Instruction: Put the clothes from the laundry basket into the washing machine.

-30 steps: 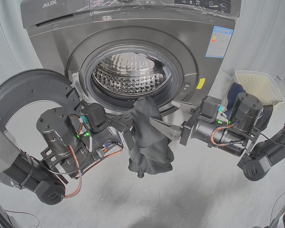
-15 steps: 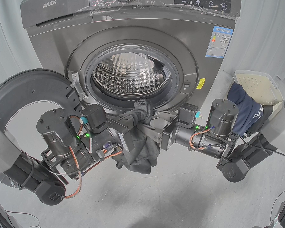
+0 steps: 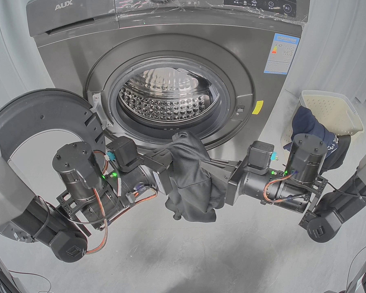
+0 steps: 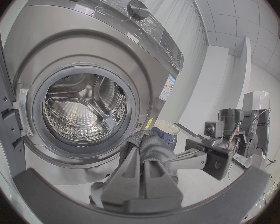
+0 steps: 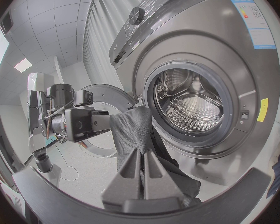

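Both arms are up in front of the washing machine (image 3: 232,49), each with a grip on the same dark grey garment (image 3: 191,184).

Left gripper (image 4: 141,153): jaws pinched together on a bunched fold at the garment's top edge. In the left wrist view, cloth wraps over both fingertips.

Right gripper (image 5: 142,154): jaws also clamped, with a thin strip of the mesh fabric caught between them. It comes in from the opposite side, so the two grippers face each other with the cloth between them.

Garment position: it's outside the machine, just in front of the lower rim of the door opening. The top edge is about level with that rim. The rest hangs in a loose bundle between the grippers, clear of the floor (image 3: 191,261).

The door (image 3: 36,110) is swung wide to my left. The drum (image 3: 166,98) is open to view, and I see perforated steel and paddles.

The laundry basket (image 3: 333,108) sits on the floor to the right of the machine, close against its side. A navy garment (image 3: 309,123) is draped over the basket's near rim, with another dark piece just beside it. The right arm's wrist partly blocks my view of those.
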Motion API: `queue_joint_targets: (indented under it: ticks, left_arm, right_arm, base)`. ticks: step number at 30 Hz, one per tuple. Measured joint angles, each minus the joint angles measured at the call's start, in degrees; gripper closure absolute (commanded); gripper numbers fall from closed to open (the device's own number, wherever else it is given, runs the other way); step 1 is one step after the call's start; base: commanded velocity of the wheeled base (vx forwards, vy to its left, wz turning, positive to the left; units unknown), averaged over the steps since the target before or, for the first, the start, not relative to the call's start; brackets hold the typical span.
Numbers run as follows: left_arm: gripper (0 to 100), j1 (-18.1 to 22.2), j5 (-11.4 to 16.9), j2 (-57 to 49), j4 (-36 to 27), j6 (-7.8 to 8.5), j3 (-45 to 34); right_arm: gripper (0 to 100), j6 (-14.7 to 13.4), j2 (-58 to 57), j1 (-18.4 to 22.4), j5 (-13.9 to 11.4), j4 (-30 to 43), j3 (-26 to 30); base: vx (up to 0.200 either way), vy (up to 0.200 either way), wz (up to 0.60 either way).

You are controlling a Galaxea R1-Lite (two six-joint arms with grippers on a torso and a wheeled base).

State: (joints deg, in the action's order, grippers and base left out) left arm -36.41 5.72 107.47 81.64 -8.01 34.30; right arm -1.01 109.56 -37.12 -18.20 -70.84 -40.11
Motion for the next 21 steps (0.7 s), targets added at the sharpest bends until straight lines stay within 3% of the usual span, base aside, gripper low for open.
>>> queue_joint_targets:
  ticks: [1, 11, 21]
  left_arm:
    - [100, 0.1, 0.0, 0.2, 0.0, 0.02, 0.0]
    - [100, -0.4, -0.3, 0.7, 0.3, 0.02, 0.2]
    - [100, -1.3, -0.3, 0.1, 0.3, -0.01, 0.0]
  right_arm:
    - [0, 0.0, -0.9, 0.2, 0.0, 0.0, 1.1]
    - [0, -0.1, -5.4, 0.4, 0.8, 0.3, 6.6]
    - [0, -0.3, -3.4, 0.5, 0.5, 0.1, 3.3]
  base:
    - [0.000, 0.000, 0.00]
    - [0.000, 0.000, 0.00]
    - [0.000, 0.000, 0.00]
